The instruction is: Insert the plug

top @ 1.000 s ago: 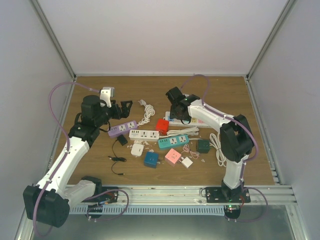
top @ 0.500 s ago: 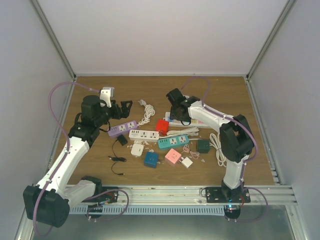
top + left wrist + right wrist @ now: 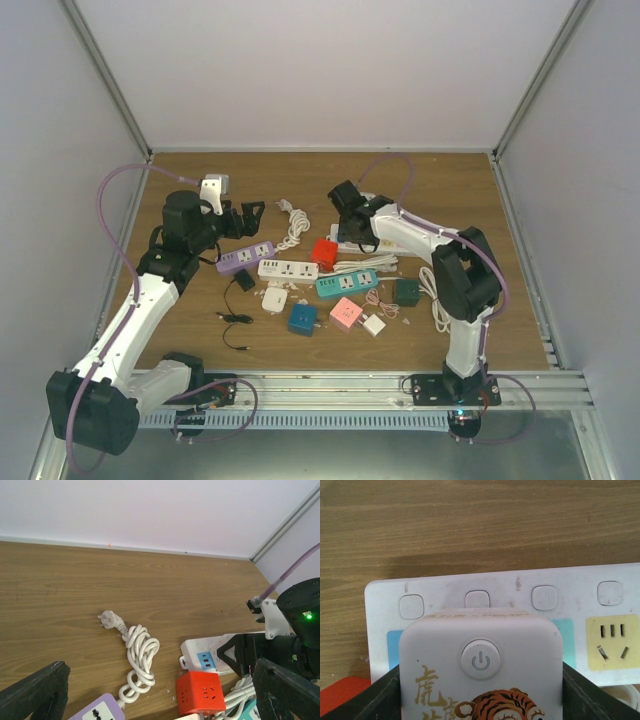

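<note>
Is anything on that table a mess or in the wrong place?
Nothing looks broken or spilled. The gear just lies jumbled mid-table: a white cable sits knotted beside the purple strip, and the right end effector grips a tiger-printed adapter over the white strip.

right claw (image 3: pixel 348 218) with plug (image 3: pixel 480 665) | still above white power strip (image 3: pixel 567 592) | maybe a touch lower

even, bright overhead light, soft shadows, no glare; slightly soft focus in the right wrist close-up
</note>
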Available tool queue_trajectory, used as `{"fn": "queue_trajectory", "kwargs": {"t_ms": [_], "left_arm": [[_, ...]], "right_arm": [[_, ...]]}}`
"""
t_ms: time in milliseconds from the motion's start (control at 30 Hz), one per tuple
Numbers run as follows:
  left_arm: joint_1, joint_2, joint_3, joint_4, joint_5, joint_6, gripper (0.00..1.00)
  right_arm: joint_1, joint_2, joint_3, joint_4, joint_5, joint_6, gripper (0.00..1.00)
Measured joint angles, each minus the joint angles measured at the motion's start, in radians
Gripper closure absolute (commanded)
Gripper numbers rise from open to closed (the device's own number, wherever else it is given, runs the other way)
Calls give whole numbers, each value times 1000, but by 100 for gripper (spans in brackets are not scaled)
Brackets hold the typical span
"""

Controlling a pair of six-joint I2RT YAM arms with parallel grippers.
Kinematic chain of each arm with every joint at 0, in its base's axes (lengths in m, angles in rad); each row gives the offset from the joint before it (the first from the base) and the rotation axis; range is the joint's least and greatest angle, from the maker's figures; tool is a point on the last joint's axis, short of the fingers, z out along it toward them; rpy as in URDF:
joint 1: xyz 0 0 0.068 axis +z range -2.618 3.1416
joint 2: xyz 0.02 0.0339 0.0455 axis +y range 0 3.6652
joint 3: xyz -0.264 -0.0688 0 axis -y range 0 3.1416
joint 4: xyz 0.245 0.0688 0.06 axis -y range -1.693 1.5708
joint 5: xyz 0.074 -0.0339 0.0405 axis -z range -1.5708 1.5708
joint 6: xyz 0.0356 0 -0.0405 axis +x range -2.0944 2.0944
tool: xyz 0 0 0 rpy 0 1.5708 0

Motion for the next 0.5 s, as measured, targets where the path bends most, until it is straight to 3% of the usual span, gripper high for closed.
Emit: {"fn": "queue_trajectory", "kwargs": {"t_ms": [400,500], "left_arm": [[1,0,-5,-4,0,0,1],[1,3,-5,-5,0,0,1]], "right_arm": [[-10,45,24,32,41,8,74],[-27,61,43,50,44,0,69]]}}
